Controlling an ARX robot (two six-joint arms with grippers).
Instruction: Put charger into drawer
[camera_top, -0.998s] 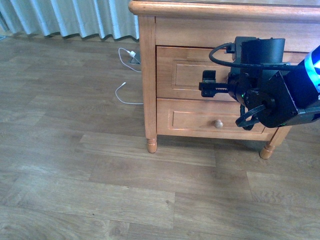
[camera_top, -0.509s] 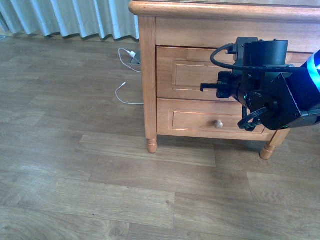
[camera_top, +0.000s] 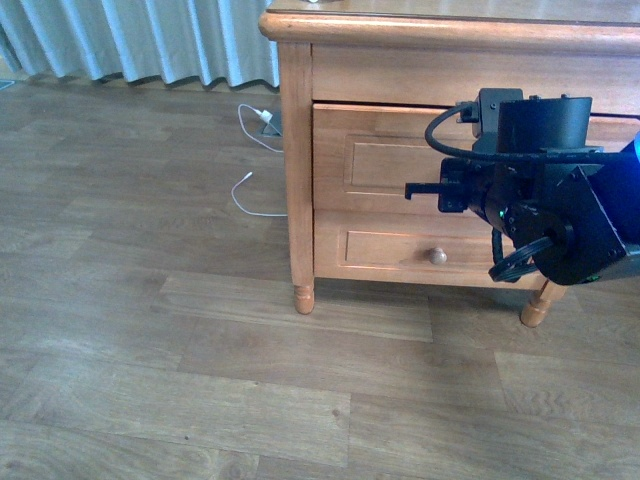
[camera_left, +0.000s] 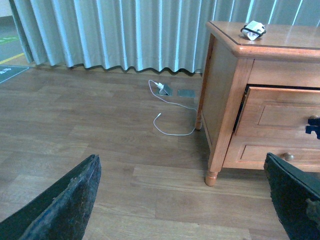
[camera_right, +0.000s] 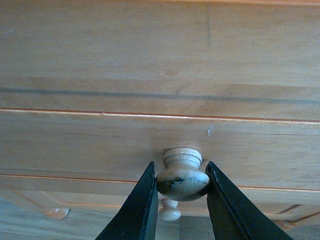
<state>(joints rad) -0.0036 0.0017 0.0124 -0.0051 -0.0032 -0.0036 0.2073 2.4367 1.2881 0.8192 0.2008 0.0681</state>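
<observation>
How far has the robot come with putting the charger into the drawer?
Done: the right gripper is shut on the knob of the upper drawer, and the left wrist view shows that drawer a little way out, with a dark gap at its side. In hand: pulling it open. Left: the charger lies on top of the nightstand, untouched; it must be picked up and put inside.

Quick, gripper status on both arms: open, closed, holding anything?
Left gripper: open, holding nothing.
Right gripper: closed on the knob of the drawer.
</observation>
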